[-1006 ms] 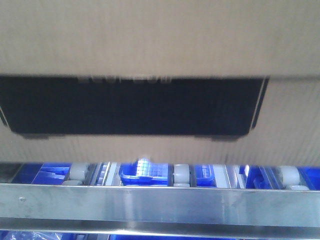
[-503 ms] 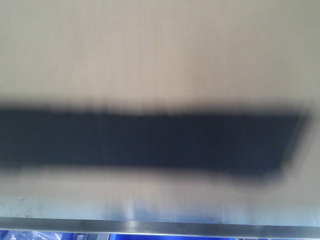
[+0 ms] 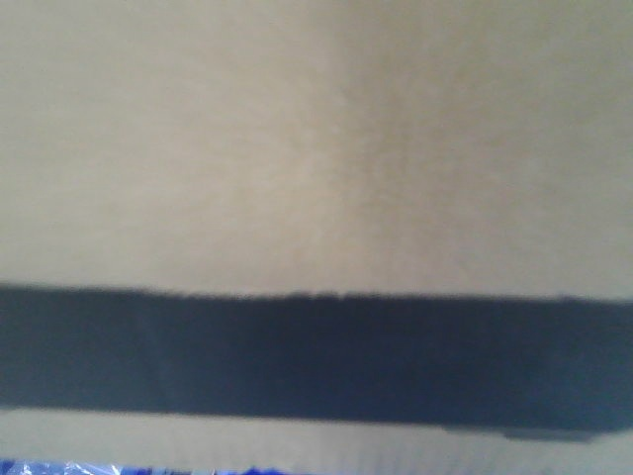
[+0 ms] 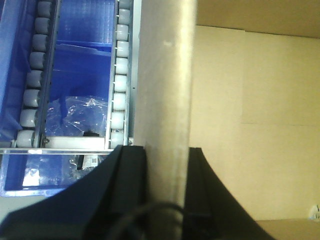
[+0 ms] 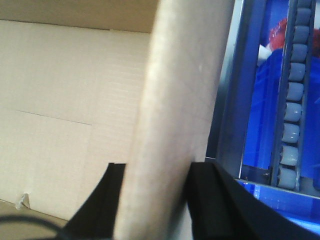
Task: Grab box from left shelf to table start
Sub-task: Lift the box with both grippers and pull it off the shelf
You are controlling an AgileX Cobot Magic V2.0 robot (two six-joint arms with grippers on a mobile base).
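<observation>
Blurred cardboard box (image 3: 316,148) swamps the front view, its edges cut off; just a blue sliver (image 3: 59,467) shows below. By the plastic bag (image 4: 82,107), the label (image 4: 92,161) is too small to read.

Frame: metal shelf (image 5: 231,100), with a bare front rail (image 4: 60,149) crossing low.
Tracks: rows of pale grey rollers (image 4: 119,75) running back into it.
Storage: blue plastic bins (image 4: 82,65) beneath the tracks.
Contents: crumpled clear plastic bag (image 4: 82,111) in one bin.
</observation>
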